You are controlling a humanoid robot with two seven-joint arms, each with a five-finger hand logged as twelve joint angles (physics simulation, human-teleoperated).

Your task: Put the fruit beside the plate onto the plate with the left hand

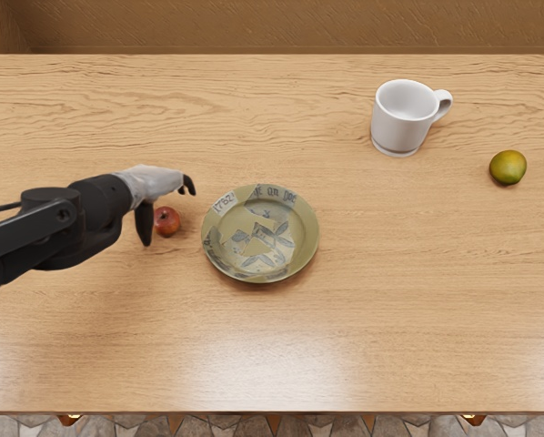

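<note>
Table: wooden, fills frame | left hand: centre left, fingers spread, holding nothing, thumb pointing down just left of apple | apple: on table, just left of plate, off it | mug, green fruit: upper right

Narrow clear gap between red fruit and plate, mug (far right) well apart
</note>
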